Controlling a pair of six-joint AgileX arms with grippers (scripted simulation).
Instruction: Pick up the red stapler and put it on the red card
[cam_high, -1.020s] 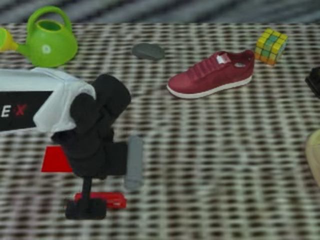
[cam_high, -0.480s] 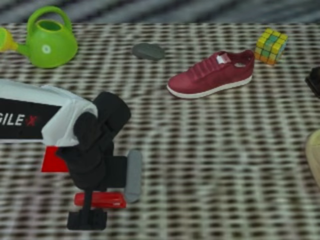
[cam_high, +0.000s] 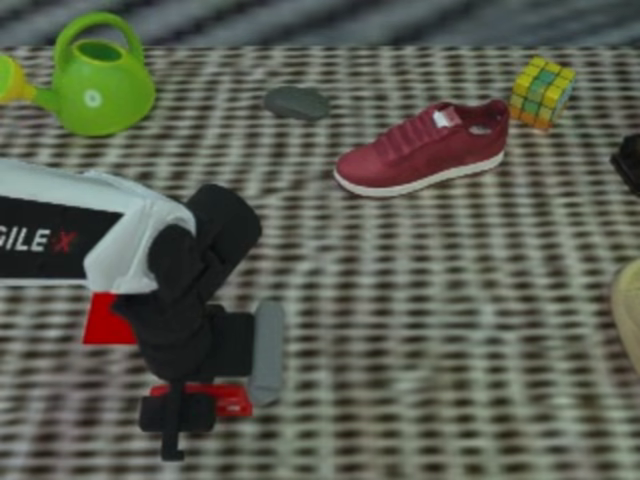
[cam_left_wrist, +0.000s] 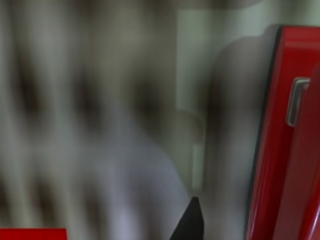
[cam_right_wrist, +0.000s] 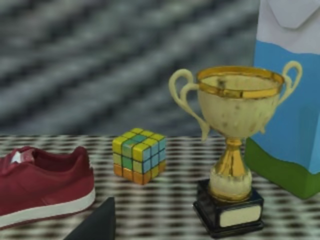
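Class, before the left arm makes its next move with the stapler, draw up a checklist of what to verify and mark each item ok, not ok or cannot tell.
1. Left gripper over the red stapler: ok, it sits at the stapler's left end in the top view.
2. Firm grasp on the stapler: cannot tell; the fingers hide the contact.
3. Stapler lifted off the table: cannot tell.
4. Red card located: ok, behind the stapler, mostly hidden under the arm.
5. Card free of other things: cannot tell, only a corner shows.
6. Sneaker out of the way: ok, far off to the right.
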